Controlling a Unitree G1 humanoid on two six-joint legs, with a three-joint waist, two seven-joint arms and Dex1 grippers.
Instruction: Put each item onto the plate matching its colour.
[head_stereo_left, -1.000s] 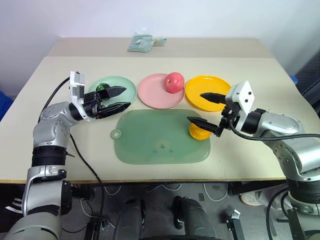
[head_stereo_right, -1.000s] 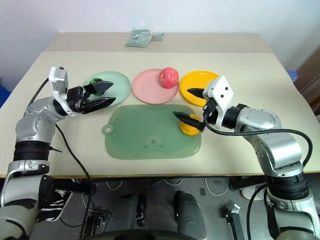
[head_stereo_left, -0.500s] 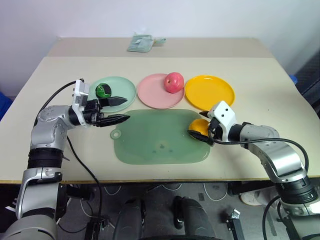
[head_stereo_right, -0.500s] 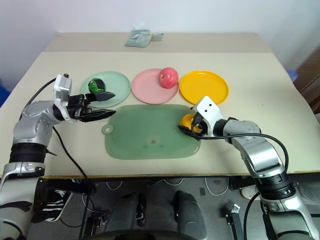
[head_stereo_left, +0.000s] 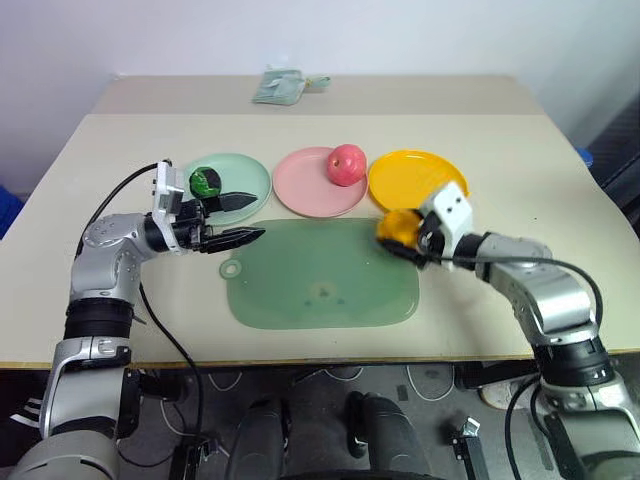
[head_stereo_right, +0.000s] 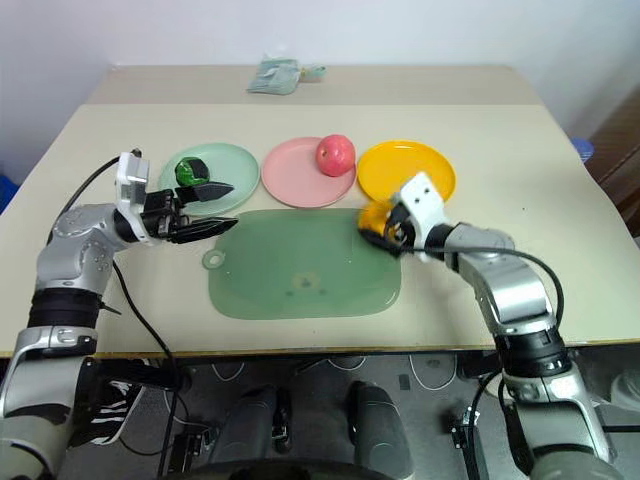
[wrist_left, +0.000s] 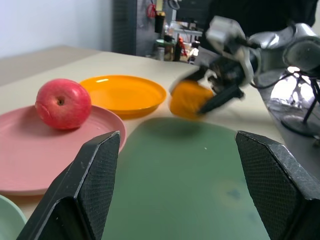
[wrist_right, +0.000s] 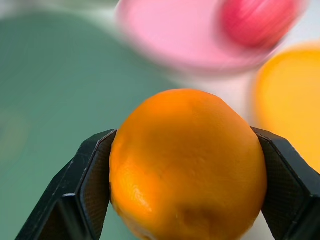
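At mat's corner | right hand (head_stereo_left: 410, 240) hides half the yellow-orange fruit (head_stereo_left: 396, 226)

No text, label, brand, number or sign can be read on anything in these views.

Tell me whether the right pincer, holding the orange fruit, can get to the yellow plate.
Probably yes: the right pincer grips the round orange toy fruit right beside the bare round yellow plastic plate, nothing between.
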